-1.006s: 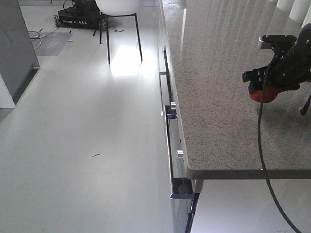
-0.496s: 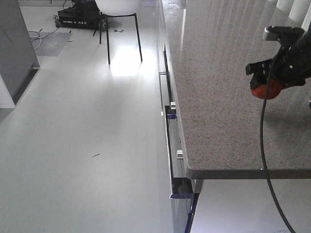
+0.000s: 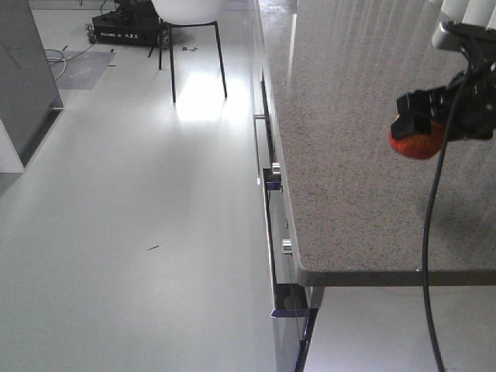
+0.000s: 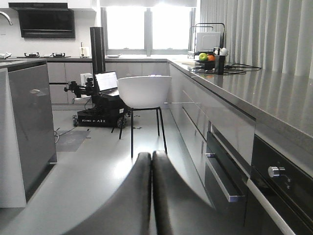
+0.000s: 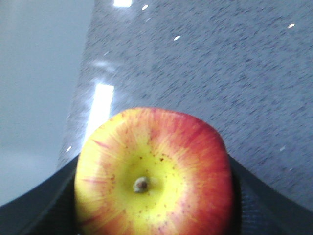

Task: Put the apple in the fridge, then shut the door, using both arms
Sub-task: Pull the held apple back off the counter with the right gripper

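The apple, red with a yellow patch round its stem dimple, fills the lower middle of the right wrist view. Dark fingers press it from both sides. In the front view my right gripper is shut on the apple and holds it in the air above the speckled countertop, near the right edge. My left gripper is shut with nothing in it, its fingers touching, pointing along the floor beside the cabinets. The fridge and its door are out of view.
A white bowl chair on thin black legs stands on the floor ahead. A black wheeled base with a laptop is behind it. A grey-and-white counter unit is at the left. Drawer handles jut from the cabinets.
My right gripper has lifted the apple off the countertop and carried it upward. Its shadow on the stone has shrunk away. The left arm shows no earlier frame.
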### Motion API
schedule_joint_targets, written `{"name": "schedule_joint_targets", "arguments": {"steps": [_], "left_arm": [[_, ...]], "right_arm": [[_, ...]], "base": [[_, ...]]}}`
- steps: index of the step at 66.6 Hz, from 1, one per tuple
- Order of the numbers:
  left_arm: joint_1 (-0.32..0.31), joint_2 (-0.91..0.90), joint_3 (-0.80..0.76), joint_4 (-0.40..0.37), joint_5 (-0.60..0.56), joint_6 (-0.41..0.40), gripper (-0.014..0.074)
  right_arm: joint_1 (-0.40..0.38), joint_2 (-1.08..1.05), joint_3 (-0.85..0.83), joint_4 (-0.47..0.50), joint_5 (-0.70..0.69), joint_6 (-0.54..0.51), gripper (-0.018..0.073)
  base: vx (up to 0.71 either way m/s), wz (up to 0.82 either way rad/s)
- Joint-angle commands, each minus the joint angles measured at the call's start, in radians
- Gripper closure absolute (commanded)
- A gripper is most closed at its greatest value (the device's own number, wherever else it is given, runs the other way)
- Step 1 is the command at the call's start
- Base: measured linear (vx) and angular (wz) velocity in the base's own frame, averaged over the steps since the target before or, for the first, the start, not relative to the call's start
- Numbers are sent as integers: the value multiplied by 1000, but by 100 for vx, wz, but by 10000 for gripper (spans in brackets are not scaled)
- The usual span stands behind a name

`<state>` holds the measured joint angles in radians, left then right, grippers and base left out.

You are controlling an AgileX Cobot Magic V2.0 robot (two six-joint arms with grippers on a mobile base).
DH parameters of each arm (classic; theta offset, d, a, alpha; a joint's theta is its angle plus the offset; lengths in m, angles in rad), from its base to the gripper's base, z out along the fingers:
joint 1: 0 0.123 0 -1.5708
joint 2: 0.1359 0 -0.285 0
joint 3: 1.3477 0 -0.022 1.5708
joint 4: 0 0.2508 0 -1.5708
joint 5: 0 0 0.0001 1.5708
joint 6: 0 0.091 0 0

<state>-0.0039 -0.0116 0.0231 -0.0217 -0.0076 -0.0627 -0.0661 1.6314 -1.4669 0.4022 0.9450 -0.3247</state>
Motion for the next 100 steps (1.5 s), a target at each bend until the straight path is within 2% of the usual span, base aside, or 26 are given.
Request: {"name": "schedule_joint_targets", "arguments": {"steps": [1,17,30,46,77,100], "left_arm": [[2,-13,13,-8,-66,0,603],[2,-13,13,-8,-66,0,603],[2,-13,13,-8,-66,0,603],[2,-13,13,-8,-66,0,603],[2,-13,13,-8,-66,0,603],[2,-13,13,-8,-66,0,603]], "right_arm": [[-1,-144,105,121,-100,-107,288],[-1,-385,392,347,-111,-335,288],[-1,-561,577,468,-80,-436,288],[-1,-751,769,492,-69,-442,288],[-1,-1109,1092,631,7,-478,288],[-2,-1247,1155,661,30,-432,288]], "base": [[0,0],[0,0],[0,0],[0,0],[0,0],[0,0]]}}
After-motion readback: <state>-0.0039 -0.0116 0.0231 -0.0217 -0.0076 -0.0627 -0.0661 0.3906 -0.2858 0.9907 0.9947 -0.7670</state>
